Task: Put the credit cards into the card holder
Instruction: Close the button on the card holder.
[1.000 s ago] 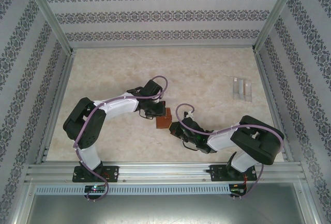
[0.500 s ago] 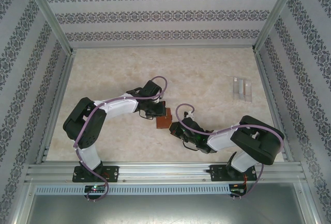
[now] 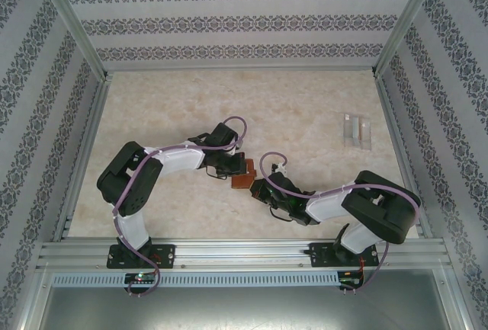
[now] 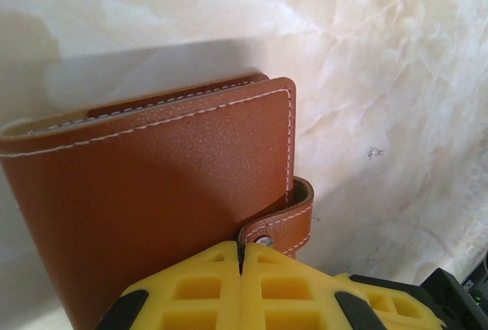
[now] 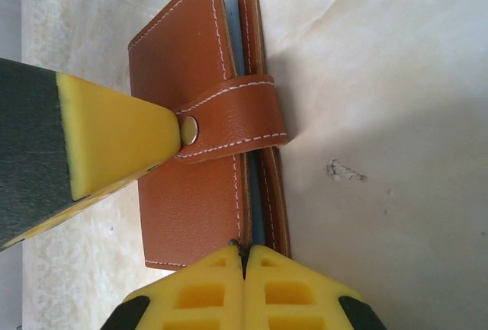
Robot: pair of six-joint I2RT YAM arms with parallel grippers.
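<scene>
Reddish-brown stitched leather card holder [image 3: 242,177], folded w/ snap tab [image 5: 232,116] wrapped over, is laid flat on pale marbled counter [image 3: 305,101], centre-front, btwn the arms. Left jaws are closed, empty, tips pressed at the tab's snap. Right jaws are closed, empty, set against holder's edge. Clear plastic case [image 3: 356,130] is seen well apart, far right.

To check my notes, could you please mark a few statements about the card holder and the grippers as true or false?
1. The card holder is folded shut. True.
2. The left gripper is wide open. False: it is shut, its tip at the snap tab.
3. The clear case lies far to the right, apart from the card holder. True.
4. The right gripper holds the clear case. False: it is shut at the card holder's edge.
</scene>
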